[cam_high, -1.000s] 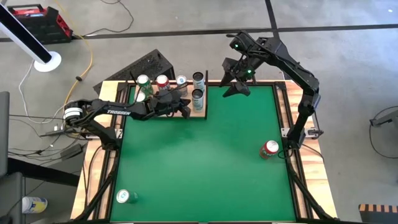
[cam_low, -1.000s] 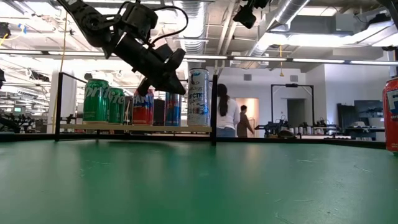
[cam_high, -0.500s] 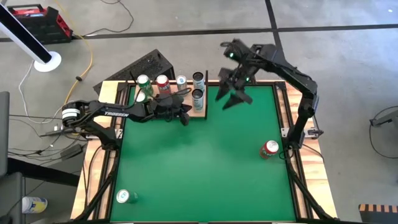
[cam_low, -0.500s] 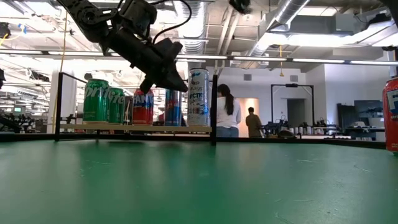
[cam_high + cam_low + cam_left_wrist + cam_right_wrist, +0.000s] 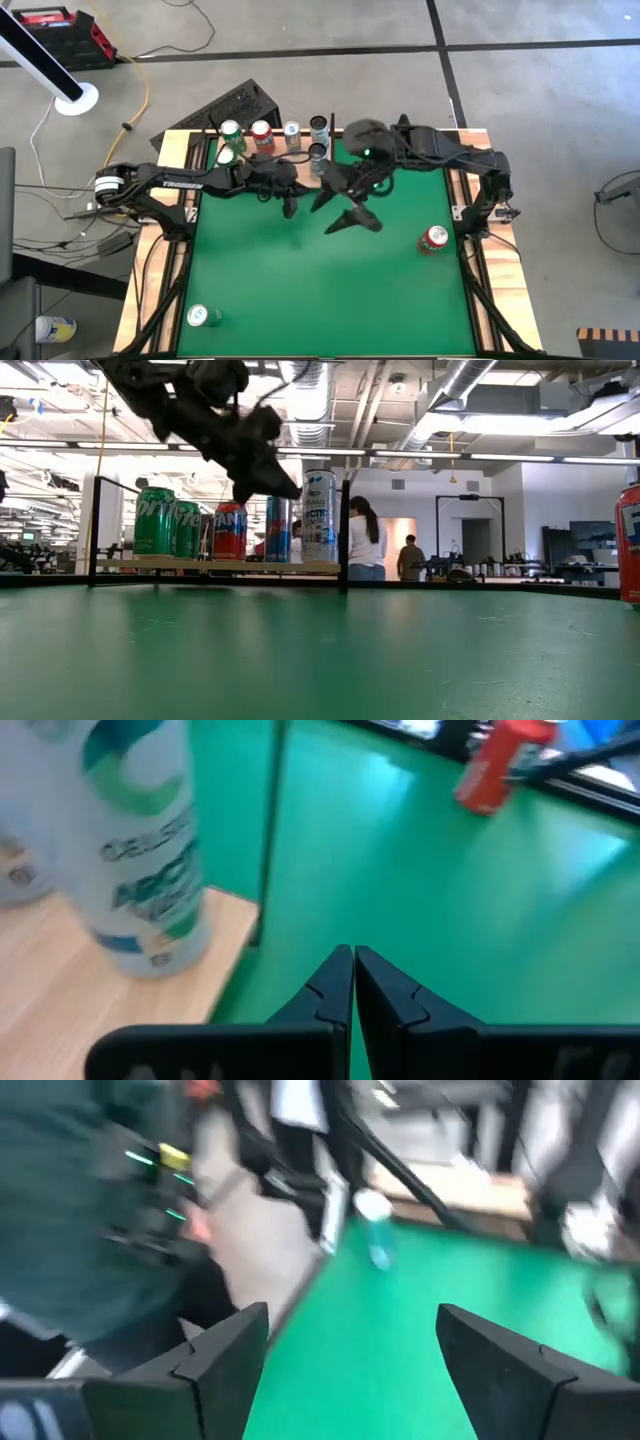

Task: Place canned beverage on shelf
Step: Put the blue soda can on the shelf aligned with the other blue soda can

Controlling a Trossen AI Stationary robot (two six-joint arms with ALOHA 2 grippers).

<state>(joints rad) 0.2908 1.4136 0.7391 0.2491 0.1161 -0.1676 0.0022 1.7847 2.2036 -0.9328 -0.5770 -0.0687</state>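
The shelf (image 5: 268, 168), a pale wooden panel, lies at the mat's far left and carries several upright cans, among them a tall white-and-teal one (image 5: 140, 840). A red can (image 5: 432, 239) stands on the mat's right side. A green can (image 5: 203, 316) stands at the near left corner. My left gripper (image 5: 290, 208) hovers shut just in front of the shelf's near right corner, above the mat; it also shows in the left wrist view (image 5: 353, 982) and the low view (image 5: 288, 488). My right gripper (image 5: 340, 212) hangs open high over the mat's middle and holds nothing (image 5: 350, 1350).
Wooden border strips (image 5: 487, 290) frame the green mat (image 5: 330, 290). The shelf's thin dark post (image 5: 345, 535) rises at its right end. People stand in the room behind the table (image 5: 365, 540). Bare mat lies between the two loose cans.
My right gripper has swung fast from the mat's far edge toward the middle and the left, staying open. My left gripper has drawn back a little from the shelf toward the near edge and rolled, still shut. No can has moved.
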